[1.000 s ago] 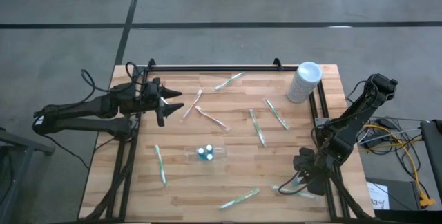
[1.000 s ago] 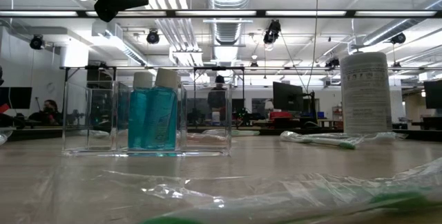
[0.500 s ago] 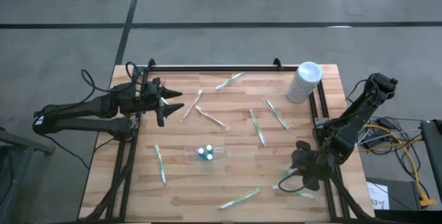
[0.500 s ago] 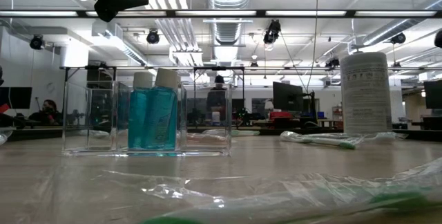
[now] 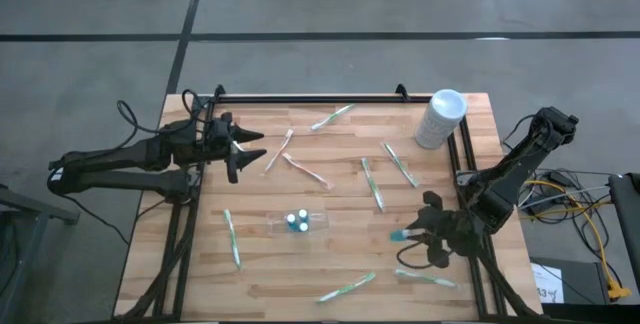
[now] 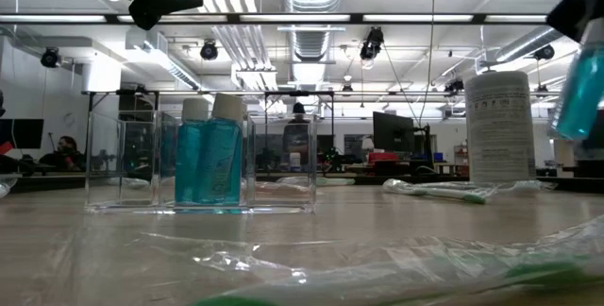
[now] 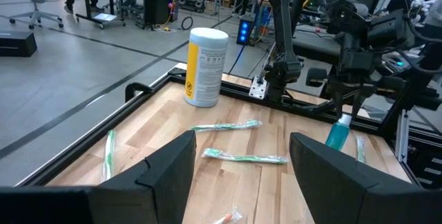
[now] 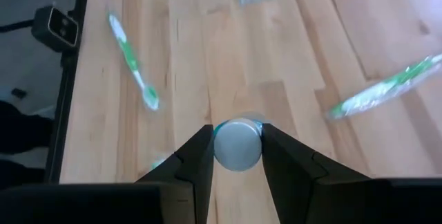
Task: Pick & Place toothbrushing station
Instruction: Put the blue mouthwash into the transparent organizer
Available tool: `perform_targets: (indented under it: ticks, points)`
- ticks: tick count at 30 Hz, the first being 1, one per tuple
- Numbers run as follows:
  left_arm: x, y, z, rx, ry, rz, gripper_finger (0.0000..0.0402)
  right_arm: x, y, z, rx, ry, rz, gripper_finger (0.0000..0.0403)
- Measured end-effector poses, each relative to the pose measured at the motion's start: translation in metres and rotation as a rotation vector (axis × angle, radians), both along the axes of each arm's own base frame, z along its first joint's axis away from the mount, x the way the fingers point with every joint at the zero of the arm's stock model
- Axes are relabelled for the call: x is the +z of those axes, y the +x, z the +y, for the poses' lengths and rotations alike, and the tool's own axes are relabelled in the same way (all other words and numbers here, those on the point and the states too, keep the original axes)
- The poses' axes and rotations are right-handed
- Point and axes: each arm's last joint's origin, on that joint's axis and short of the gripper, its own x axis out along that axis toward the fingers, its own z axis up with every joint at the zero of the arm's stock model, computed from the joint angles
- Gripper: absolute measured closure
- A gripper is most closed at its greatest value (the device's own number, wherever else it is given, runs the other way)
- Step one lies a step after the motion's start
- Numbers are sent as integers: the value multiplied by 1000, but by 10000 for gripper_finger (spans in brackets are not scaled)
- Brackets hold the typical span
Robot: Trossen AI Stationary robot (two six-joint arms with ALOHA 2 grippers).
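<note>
**Right hand holds a blue bottle above the tabletop's right side**

While the left arm waits over the left edge of the wooden tabletop (image 5: 330,179), its left hand (image 5: 243,150) stands with the fingers spread wide and nothing between them. The right hand (image 5: 428,232) is over the right part of the tabletop, nearer the front edge, with its fingers mostly closed on a small blue bottle (image 5: 398,235). In the right wrist view the bottle's grey cap (image 8: 237,143) sits squeezed between the two dark fingers (image 8: 195,159). In the left wrist view the bottle hangs clear of the wood.

Near the middle of the tabletop, toward the front, stands a clear organizer (image 5: 298,221) with two blue bottles (image 6: 209,160) already upright in one of its compartments. It stands well to the left of the right hand.

Wrapped green toothbrushes (image 5: 373,184) lie scattered across the tabletop; one lies just in front of the right hand. A white canister (image 5: 441,117) stands upright at the far right corner.
</note>
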Motion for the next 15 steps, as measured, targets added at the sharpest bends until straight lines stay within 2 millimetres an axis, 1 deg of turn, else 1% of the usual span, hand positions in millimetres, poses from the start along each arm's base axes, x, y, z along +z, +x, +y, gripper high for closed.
perform_targets:
  ticks: [8, 15]
  points:
    - [0, 0, 0, 1, 0, 0, 162, 15, 20, -16, -39, -50, -45, 296]
    - [0, 0, 0, 5, 1, 0, 162, 28, 40, -29, -7, -74, -132, 296]
